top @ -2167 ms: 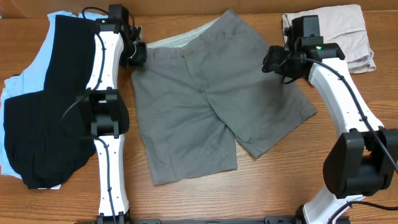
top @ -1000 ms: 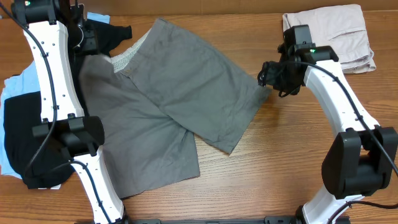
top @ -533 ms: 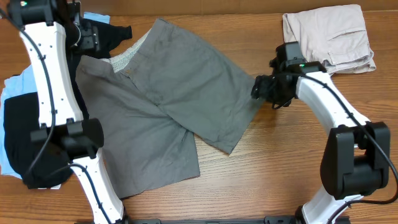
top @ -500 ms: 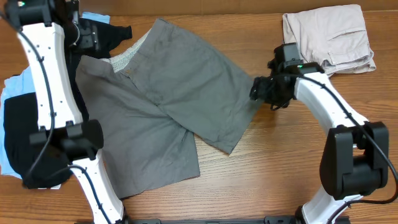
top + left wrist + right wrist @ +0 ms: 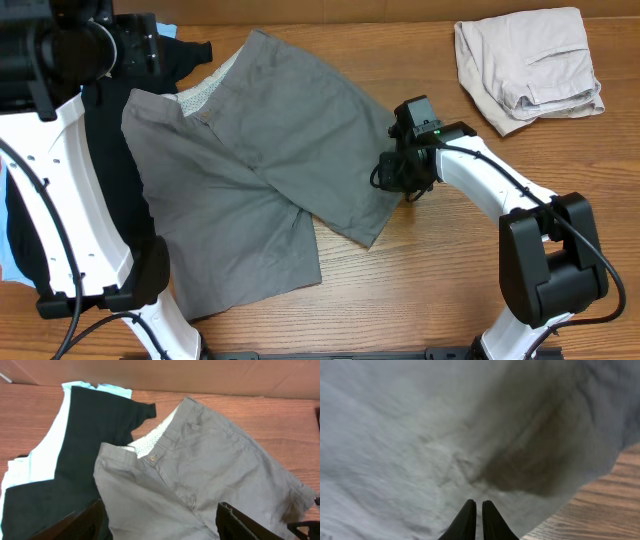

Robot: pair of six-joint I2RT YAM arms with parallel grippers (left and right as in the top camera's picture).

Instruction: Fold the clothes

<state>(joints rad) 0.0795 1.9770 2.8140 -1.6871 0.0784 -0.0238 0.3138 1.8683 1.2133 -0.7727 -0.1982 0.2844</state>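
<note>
Lying crumpled on the left half of the table (image 5: 450, 270), the grey shorts (image 5: 270, 170) have their waist turned toward the far left corner. The waistband is partly opened there, so its whitish speckled inner side (image 5: 150, 442) and a small button (image 5: 152, 459) show. One leg lies slanted over the other: the upper one reaches to the right, and the lower one points to the near edge of the table. The left corner of the waist overlaps a black T-shirt (image 5: 90, 450), which itself lies on a light blue garment (image 5: 47, 455). At the right hem of the upper leg sits the right gripper (image 5: 390, 175), low on the cloth. In the right wrist view its two fingertips (image 5: 470, 510) stand together, almost touching, right against the grey fabric, which is bunched and shadowed beside them. Whether any cloth is caught between them cannot be told. The left gripper (image 5: 160, 505) hangs high over the far left part of the table. Its fingers are wide apart and hold nothing, and the waist of the shorts shows below them. Well apart, at the far right corner, rests a pair of beige shorts (image 5: 530, 60), loosely folded.
</note>
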